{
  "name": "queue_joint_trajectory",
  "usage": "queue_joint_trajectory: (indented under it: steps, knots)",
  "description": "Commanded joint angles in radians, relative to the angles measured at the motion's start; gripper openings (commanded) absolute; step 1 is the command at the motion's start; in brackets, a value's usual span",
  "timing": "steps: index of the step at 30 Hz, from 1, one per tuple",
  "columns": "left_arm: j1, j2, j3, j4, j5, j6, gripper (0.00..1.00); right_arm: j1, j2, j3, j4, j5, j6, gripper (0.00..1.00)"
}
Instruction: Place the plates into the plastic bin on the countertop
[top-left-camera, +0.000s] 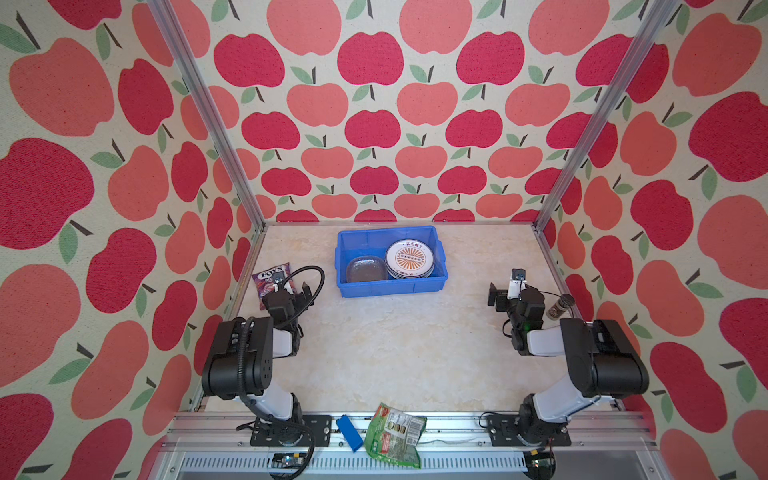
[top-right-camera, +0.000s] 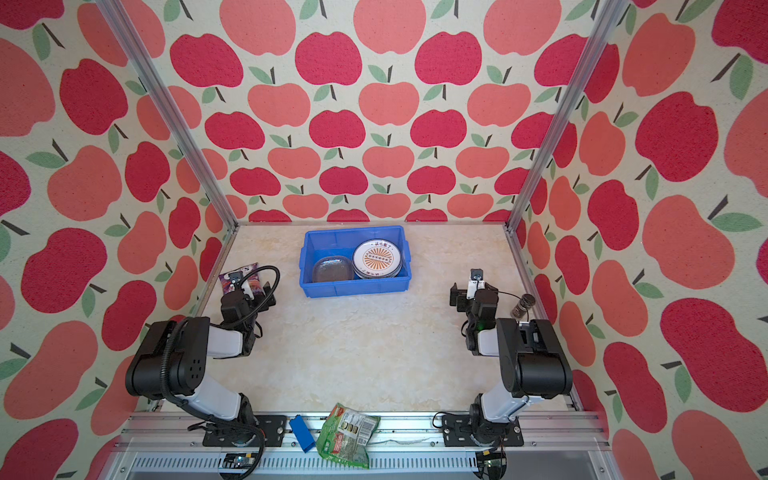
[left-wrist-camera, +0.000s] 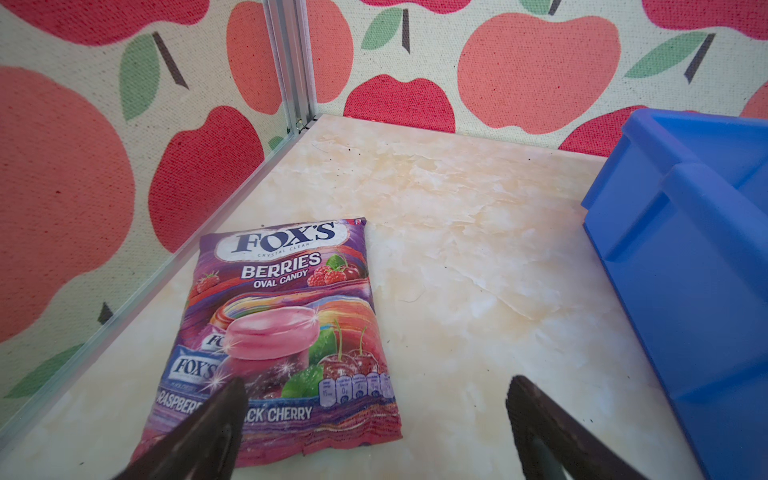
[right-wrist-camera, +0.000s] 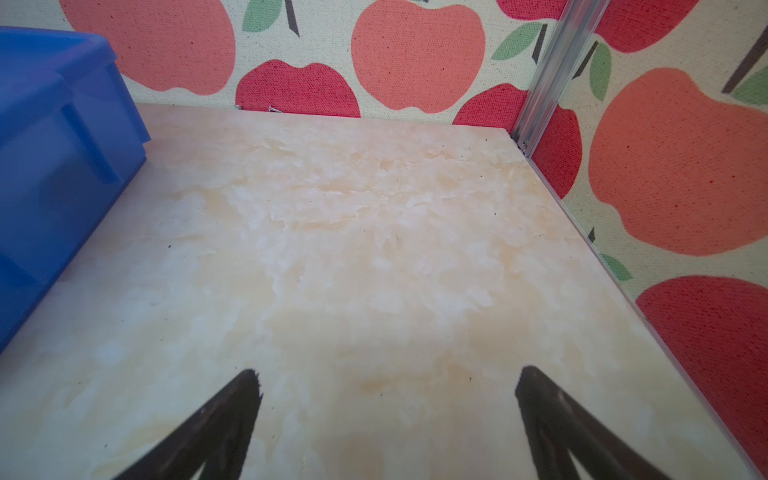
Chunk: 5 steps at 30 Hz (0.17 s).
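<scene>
At the far left of the counter (top-left-camera: 395, 353) I see a purple candy bag (left-wrist-camera: 286, 332) lying flat, close to the left rail. The left arm (top-left-camera: 241, 357) is folded back with its wrist over this bag. In the left wrist view the left jaws stand wide apart and hold nothing. One fingertip (left-wrist-camera: 224, 411) overlaps the lower edge of the bag in that view. I cannot tell whether it touches the bag.

The blue bin (top-left-camera: 390, 286) sits upright at the back centre of the counter, near the rear wall and well apart from both arms. All the plates I can see are inside it. A clear glass plate (top-left-camera: 365, 269) lies in its left half. A stack of round white plates (top-left-camera: 410, 259) fills its right half. The top round plate shows an orange sunburst ringed by characters. Several rims show below it, but I cannot count them. The glass plate and the round stack lie just beside each other. Both top views show this layout.

On the front rail, near the centre, a small blue block (top-left-camera: 348, 432) lies just beside a crumpled green packet (top-left-camera: 395, 434).

The right arm (top-left-camera: 602, 357) is folded back like the left arm. In the right wrist view the right jaws stand wide apart and hold nothing, with bare counter between the fingertips (right-wrist-camera: 530, 386). A corner of the bin shows at the edge of that view.

A small dark jar (top-left-camera: 560, 306) stands upright at the right rail, just beside the right wrist.
</scene>
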Motion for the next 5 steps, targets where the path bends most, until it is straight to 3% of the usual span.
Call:
queue_joint_trajectory:
  steps: [1, 5]
  knots:
    - [0.002, 0.003, 0.001, -0.006, 0.012, 0.011, 0.99, -0.001, 0.005, 0.018, -0.030, -0.037, -0.019, 0.99]
    - [0.002, 0.005, 0.001, -0.006, 0.012, 0.011, 0.99, 0.000, -0.001, 0.001, -0.002, -0.042, -0.018, 0.99]
